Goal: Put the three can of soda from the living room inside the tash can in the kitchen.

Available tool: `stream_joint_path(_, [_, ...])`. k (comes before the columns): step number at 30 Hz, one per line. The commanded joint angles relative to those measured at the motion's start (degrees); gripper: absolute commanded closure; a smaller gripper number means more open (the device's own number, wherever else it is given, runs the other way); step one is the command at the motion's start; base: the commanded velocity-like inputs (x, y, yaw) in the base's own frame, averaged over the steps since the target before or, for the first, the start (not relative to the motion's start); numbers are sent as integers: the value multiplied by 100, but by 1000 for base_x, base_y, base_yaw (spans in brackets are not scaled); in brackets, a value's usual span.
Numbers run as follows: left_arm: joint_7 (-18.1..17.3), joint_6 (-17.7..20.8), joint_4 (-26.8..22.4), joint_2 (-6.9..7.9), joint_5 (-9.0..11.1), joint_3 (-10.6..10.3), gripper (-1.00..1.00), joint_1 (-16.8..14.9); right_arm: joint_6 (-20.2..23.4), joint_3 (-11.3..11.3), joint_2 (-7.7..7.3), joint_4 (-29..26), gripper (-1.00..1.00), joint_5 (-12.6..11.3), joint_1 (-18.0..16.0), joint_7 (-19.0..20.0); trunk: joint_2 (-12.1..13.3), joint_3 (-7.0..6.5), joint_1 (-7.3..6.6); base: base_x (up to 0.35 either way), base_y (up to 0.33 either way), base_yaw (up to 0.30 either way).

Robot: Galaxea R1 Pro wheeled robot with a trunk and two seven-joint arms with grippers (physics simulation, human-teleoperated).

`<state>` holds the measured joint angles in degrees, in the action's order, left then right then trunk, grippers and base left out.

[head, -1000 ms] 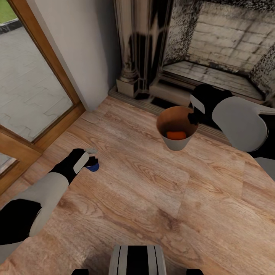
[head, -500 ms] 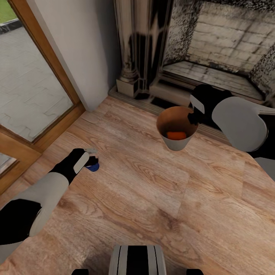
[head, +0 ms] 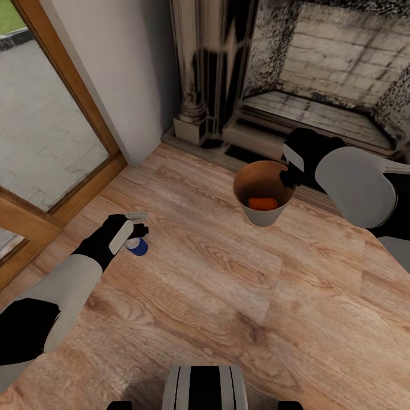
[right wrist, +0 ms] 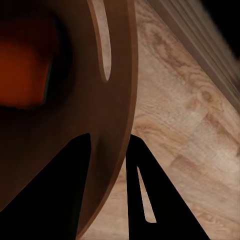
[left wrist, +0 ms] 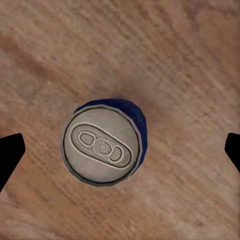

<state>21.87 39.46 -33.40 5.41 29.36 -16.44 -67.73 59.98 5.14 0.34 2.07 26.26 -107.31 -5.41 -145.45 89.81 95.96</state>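
Left gripper [head: 138, 223] released, spread above upright blue can [head: 136, 246] on floor [head: 228, 296]; right gripper [head: 287, 175] grasping trash can [head: 263, 212] rim, orange can [head: 262, 203] inside.

A blue can [left wrist: 106, 145] with a dull brushed-metal top stands on matt, grainy wood floor [head: 228, 296] beneath the left gripper [head: 136, 223], near a bin [head: 263, 196] with smooth coppery lining.
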Motion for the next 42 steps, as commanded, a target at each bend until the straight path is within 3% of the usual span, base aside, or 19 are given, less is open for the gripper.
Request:
stream_joint_path(1, [0, 0, -2, 1, 0, 0, -100, 1, 2, -22, 0, -3, 100, 23, -2, 8, 0, -1, -1, 0, 0, 0])
stream_joint_path(12, [1, -3, -13, 4, 0, 0, -100, 5, 2, -22, 2, -5, 100, 20, 3, 13, 0, -1, -1, 0, 0, 0])
stream_joint_path(27, [-7, -8, -9, 4, 0, 3, -100, 5, 2, -22, 2, 3, 100, 28, 16, 11, -20, 332, 38, 0, 0, 0])
stream_joint_path(42, [-6, -42, -9, 4, 0, 28, -100, 5, 2, -22, -7, 12, 100, 20, 25, 6, -20, 332, 38, 0, 0, 0])
